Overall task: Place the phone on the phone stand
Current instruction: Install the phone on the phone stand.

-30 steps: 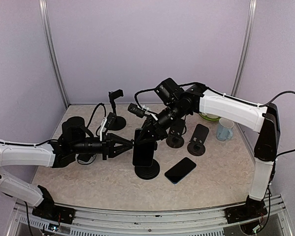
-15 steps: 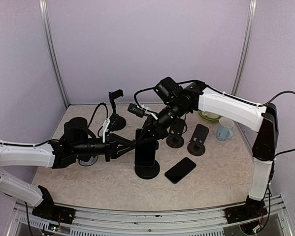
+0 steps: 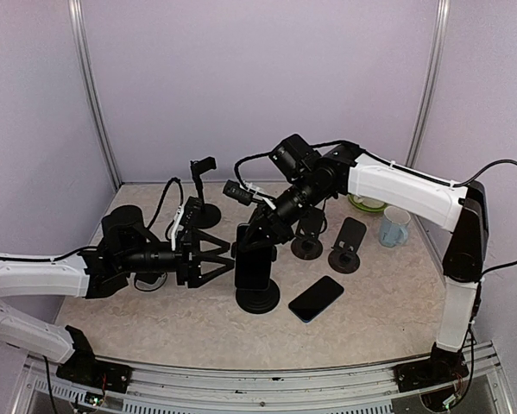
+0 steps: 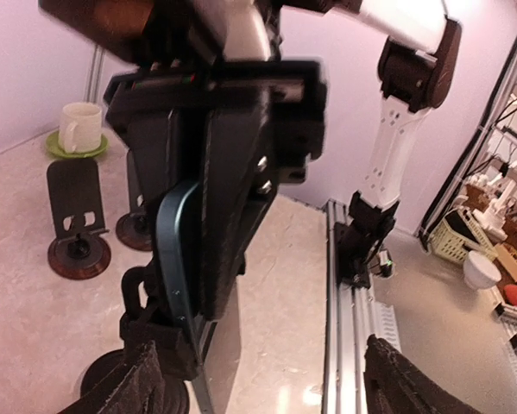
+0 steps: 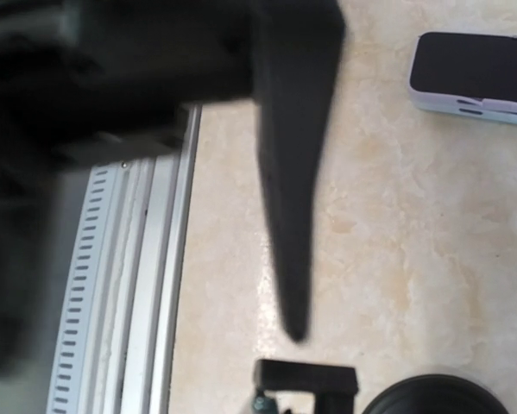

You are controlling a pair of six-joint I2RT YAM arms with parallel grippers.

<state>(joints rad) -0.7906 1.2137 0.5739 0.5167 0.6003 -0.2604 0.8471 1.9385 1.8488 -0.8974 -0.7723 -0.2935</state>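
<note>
- Top view: the phone (image 3: 252,269) stands on the phone stand (image 3: 258,300). The right gripper (image 3: 263,235) pinches its top. The left gripper (image 3: 226,260) is wide open just beside the stand.
- Left wrist: we see the phone's thin edge against the stand. We think a sideways tug could tip both over.
- Right wrist: only the gripper is blurry. A spare phone (image 5: 474,73) lies near the stand, where a fall could hit it.
</note>
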